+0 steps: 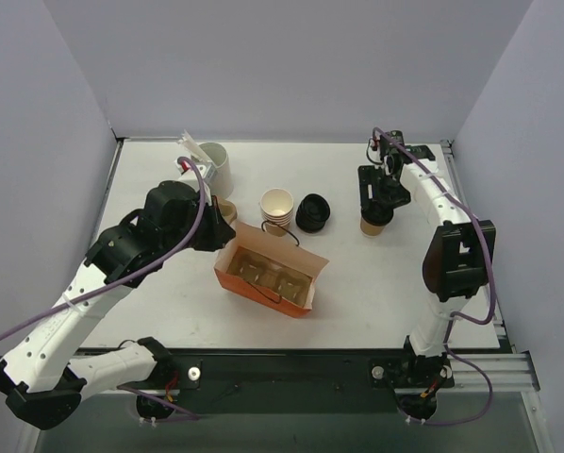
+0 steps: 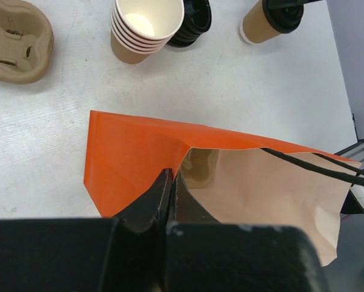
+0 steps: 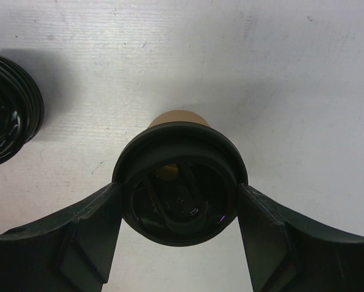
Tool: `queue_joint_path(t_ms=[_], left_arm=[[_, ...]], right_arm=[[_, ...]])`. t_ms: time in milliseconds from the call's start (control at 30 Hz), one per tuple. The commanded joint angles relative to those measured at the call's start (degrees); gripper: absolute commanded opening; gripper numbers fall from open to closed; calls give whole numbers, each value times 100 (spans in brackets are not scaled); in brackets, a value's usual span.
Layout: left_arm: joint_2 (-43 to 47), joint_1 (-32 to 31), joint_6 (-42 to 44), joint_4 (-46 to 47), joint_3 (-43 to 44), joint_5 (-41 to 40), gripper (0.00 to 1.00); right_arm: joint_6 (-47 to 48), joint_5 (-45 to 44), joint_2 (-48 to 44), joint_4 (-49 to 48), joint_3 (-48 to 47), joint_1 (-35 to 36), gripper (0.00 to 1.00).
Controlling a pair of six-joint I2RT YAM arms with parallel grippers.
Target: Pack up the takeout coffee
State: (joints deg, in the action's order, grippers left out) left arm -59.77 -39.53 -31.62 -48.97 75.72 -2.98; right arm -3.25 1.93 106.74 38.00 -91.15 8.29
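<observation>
- Takeout coffee (image 1: pixel 374 223): small tan paper cup, tapered wall, round glossy black plastic lid with a raised rim. Stands upright on the right half of the table, well apart from the bag.
- Right gripper (image 3: pixel 179 196): jaws wide, one black finger (image 3: pixel 87 234) on each side of the lid, both meeting its rim. The cup's base sits on the table.
- Bag (image 2: pixel 127 158): orange paper outside, plain kraft inside, creased, with thin black cord handles. Lies open at table centre.
- Left gripper (image 2: pixel 170 185): jaws pressed together, pinching the bag's upper edge where orange meets kraft.
- Stack of lidless cups (image 1: pixel 276 208): nested tan paper, cream inside, upright behind the bag.
- Pile of loose lids (image 1: pixel 312 212): black ribbed plastic, just right of the stack.
- Pulp carrier (image 2: pixel 14 39): moulded grey-brown fibre with rounded lobes and slotted wells.
- Pitcher (image 1: pixel 211 162): white and smooth, at the far left.
- Table (image 1: pixel 376 283): matt white with faint scuffs.
- Views: the top camera alone shows the pitcher and the whole layout. The left wrist alone shows the pinch on the paper, and the carrier only in part. The right wrist alone shows the fingers' contact with the lid. The bag's contents are clearest in the top view: a moulded tray.
</observation>
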Motion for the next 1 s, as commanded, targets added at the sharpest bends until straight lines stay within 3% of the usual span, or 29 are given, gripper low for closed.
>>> queue_joint_path(t_ms=[0, 267, 600, 767, 967], left_arm=[[-157, 15, -178, -385, 540, -238, 0], [-316, 15, -266, -420, 531, -1, 0], [-694, 33, -609, -61, 742, 237, 0], [-1054, 50, -890, 528, 953, 298, 0], [-1204, 68, -1013, 1600, 945, 79, 0]], right_arm=[[-185, -52, -188, 831, -919, 93, 56], [-256, -132, -1181, 1569, -2019, 1032, 54], [-308, 193, -2824, 1307, -2591, 2352, 52], [-545, 429, -3589, 895, -2565, 2694, 50], [-659, 1553, -4538, -125, -1583, 2888, 50]])
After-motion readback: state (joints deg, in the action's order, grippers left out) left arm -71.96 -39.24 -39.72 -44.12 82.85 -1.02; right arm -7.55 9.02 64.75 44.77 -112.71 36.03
